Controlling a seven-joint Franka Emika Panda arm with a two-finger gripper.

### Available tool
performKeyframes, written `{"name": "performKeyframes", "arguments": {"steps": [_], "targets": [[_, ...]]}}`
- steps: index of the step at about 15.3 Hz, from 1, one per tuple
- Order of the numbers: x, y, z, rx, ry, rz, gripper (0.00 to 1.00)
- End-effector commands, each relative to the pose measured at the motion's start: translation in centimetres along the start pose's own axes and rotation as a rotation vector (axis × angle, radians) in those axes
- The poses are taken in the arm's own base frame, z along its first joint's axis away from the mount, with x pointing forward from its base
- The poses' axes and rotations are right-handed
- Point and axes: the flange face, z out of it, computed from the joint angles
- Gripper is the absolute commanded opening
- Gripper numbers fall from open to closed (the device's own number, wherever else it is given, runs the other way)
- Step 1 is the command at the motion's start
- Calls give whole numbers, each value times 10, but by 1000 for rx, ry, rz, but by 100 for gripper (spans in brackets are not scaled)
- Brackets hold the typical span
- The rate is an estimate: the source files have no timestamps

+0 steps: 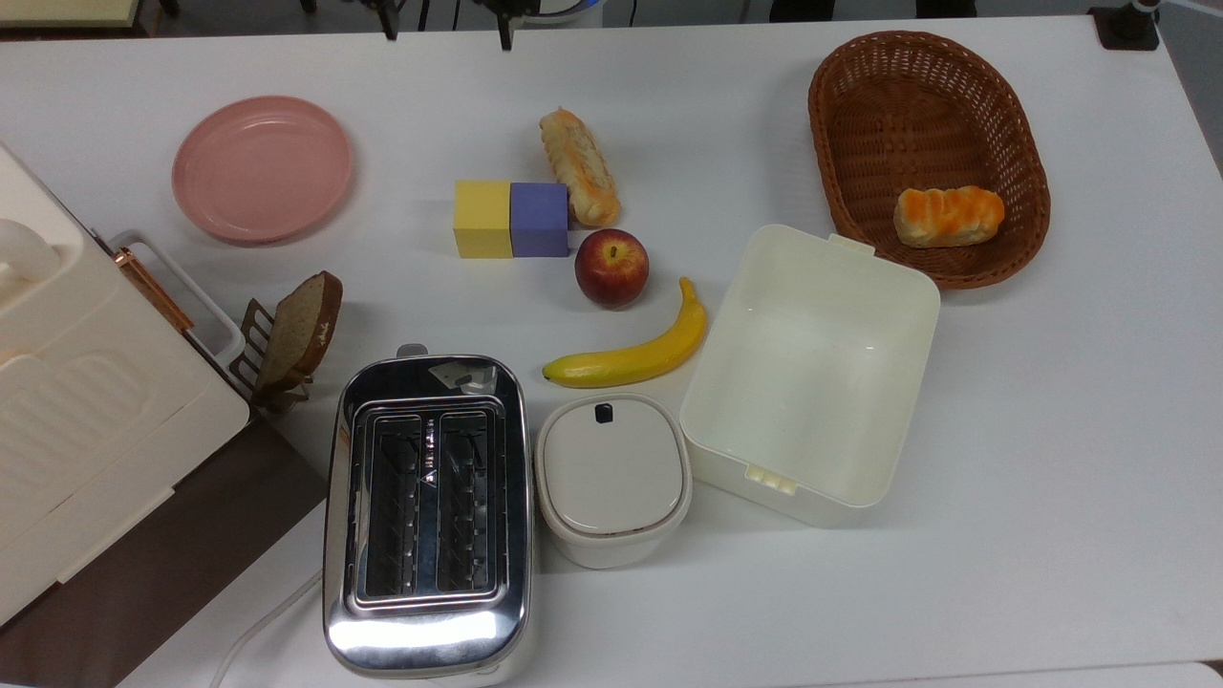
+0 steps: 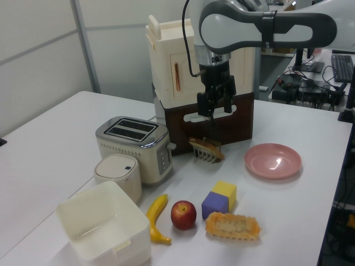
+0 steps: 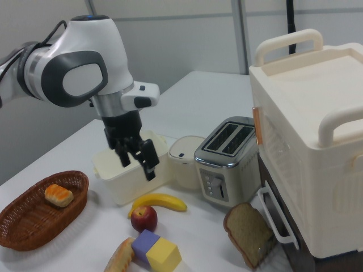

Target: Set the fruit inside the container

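Note:
The fruit (image 1: pixel 611 268), a dark-red apple with yellowish patches, rests on the white table between a purple block and a banana. It also shows in the left view as the fruit (image 2: pixel 183 215) and in the right view as the fruit (image 3: pixel 144 219). The container (image 1: pixel 812 382), a cream-white tub, stands empty just to the top view's right of the banana; the container (image 2: pixel 102 224) sits front left in the left view. My gripper (image 2: pixel 214 112) hangs high above the table, open and holding nothing, well apart from the fruit. The right view has the gripper (image 3: pixel 138 164) in front of the container (image 3: pixel 116 184).
A banana (image 1: pixel 631 358) lies between fruit and container. Around them stand a lidded white pot (image 1: pixel 611 473), toaster (image 1: pixel 427 506), yellow block (image 1: pixel 482 220), purple block (image 1: pixel 540 220), bread roll (image 1: pixel 580 167), pink plate (image 1: pixel 261 167), wicker basket (image 1: pixel 860 96) holding a bun (image 1: pixel 949 215), and a bread slice (image 1: pixel 301 330).

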Motion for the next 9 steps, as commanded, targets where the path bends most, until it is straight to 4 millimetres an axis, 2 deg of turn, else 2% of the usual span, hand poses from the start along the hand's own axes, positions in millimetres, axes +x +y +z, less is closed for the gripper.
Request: {"name": "performKeyframes", "arguments": {"steps": [1, 3, 9], "targets": [[21, 13, 3, -6, 124, 108, 100], [26, 17, 11, -16, 114, 117, 100], [32, 7, 27, -33, 74, 101, 100]]}}
